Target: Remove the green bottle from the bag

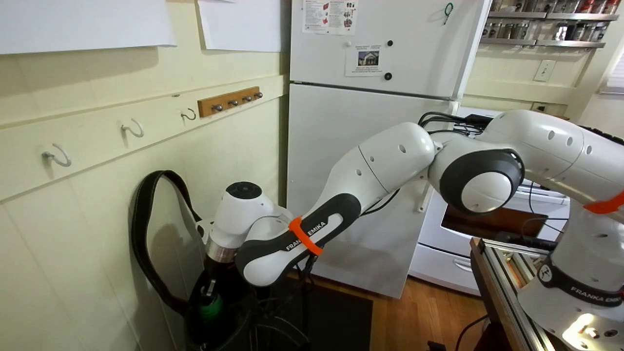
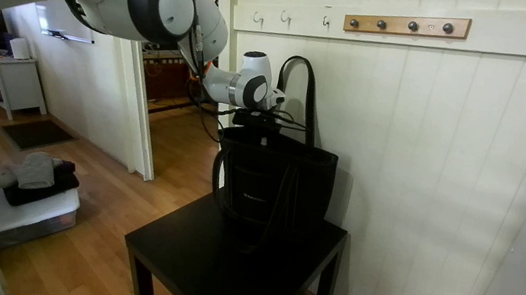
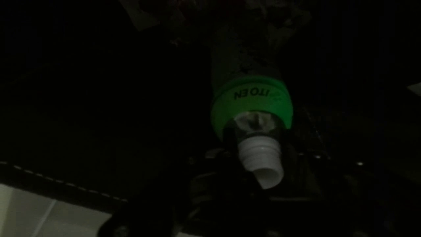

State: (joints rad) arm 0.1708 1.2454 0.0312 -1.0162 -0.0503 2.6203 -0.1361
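Pincer deep inside one black bag, dark in the wrist view, and it is pinching. Between its sides is the white neck of one green bottle, also in the bag, its lower body in shadow. In an exterior view the bag is cut off below; one black surface carries it. Beyond: three hooks, four knobs.

Passage upward through open top of bag; strap upright beside arm; wall just behind.
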